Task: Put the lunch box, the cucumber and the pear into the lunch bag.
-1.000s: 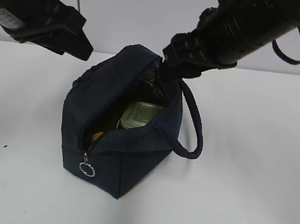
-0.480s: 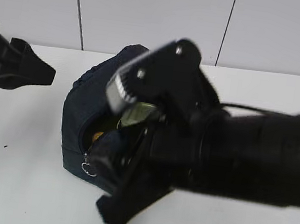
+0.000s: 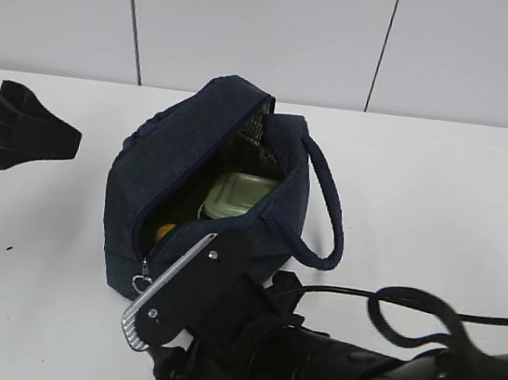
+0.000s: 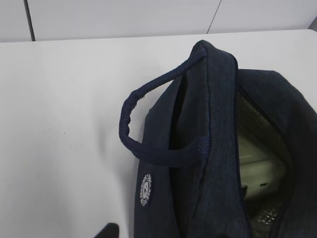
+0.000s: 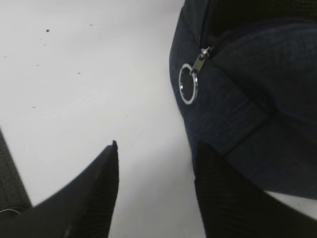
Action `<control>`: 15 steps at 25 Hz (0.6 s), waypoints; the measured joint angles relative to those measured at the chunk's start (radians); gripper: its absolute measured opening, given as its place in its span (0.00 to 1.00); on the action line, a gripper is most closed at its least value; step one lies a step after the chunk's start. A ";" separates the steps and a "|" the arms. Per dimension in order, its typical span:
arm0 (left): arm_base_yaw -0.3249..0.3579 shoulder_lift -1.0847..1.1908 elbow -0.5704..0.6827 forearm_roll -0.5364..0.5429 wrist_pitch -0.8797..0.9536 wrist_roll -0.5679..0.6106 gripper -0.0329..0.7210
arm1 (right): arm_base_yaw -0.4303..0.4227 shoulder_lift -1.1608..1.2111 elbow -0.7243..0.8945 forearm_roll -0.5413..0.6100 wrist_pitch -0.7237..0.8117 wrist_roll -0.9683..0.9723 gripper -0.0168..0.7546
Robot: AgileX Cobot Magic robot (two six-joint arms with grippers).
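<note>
Lunch bag (image 3: 207, 193) stands unzipped in the middle of the white table (image 3: 439, 205), and the packing looks nearly or wholly done, so the step in hand seems to be closing it.

The right gripper (image 5: 156, 191) sits low over the table just in front of the bag's near end, its two fingers spread apart and holding nothing. The ring pull (image 5: 188, 84) hangs just ahead of it. To do this well, I would line the fingers up either side of the ring, close on it squarely, then draw along the line of the zipper, not sideways, so the soft fabric does not bunch.

The left gripper (image 3: 27, 132) hovers well apart on the bag's left side. Only a dark tip shows in its own view, but it is partly open. It could steady the bag against the pull.

By count: one bag with two loop handles (image 4: 158, 124), one ring pull, one lunch box (image 3: 239, 195) lying inside the opening, and one yellowish patch (image 3: 165, 231) by the zipper end, probably the pear. No cucumber is visible; it may lie deeper in.
</note>
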 joint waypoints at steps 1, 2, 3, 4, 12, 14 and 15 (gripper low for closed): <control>0.000 0.000 0.000 0.000 0.003 0.000 0.52 | 0.000 0.024 -0.009 0.000 -0.026 0.000 0.53; 0.000 0.000 0.000 0.000 0.005 0.000 0.52 | 0.000 0.043 -0.020 0.000 -0.049 0.000 0.52; 0.000 0.000 0.000 0.000 0.008 0.000 0.52 | 0.000 0.069 -0.033 0.000 -0.068 0.000 0.52; 0.000 0.000 0.000 0.000 0.011 0.000 0.52 | 0.000 0.089 -0.045 0.000 -0.077 0.002 0.51; 0.000 0.000 0.000 0.000 0.024 0.000 0.49 | -0.008 0.228 -0.145 0.039 -0.094 0.052 0.48; 0.000 0.000 0.000 0.000 0.025 0.000 0.49 | -0.017 0.233 -0.149 0.062 -0.101 0.055 0.48; 0.000 0.000 0.000 0.000 0.026 0.000 0.48 | -0.028 0.233 -0.151 0.070 -0.105 0.057 0.48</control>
